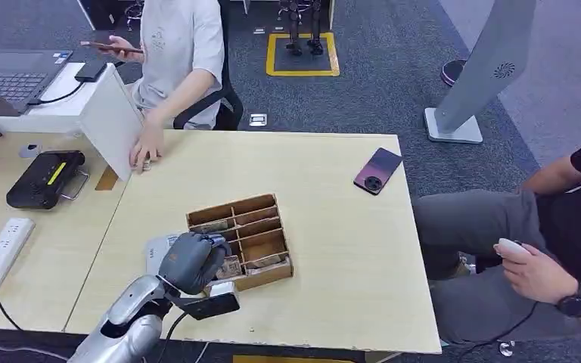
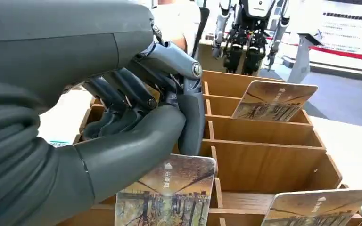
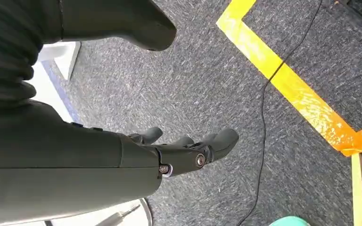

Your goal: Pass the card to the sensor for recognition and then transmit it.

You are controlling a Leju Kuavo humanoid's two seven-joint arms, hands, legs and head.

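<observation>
My left hand (image 2: 136, 117), fingers curled w/ nothing pinched, sits right above card (image 2: 167, 197) upright in box (image 1: 261, 246).

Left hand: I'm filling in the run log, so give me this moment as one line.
left hand: thumb and fingers curled empty above card | card: standing in wooden organizer | right hand: open, over floor | sensor pass: not yet done
</observation>
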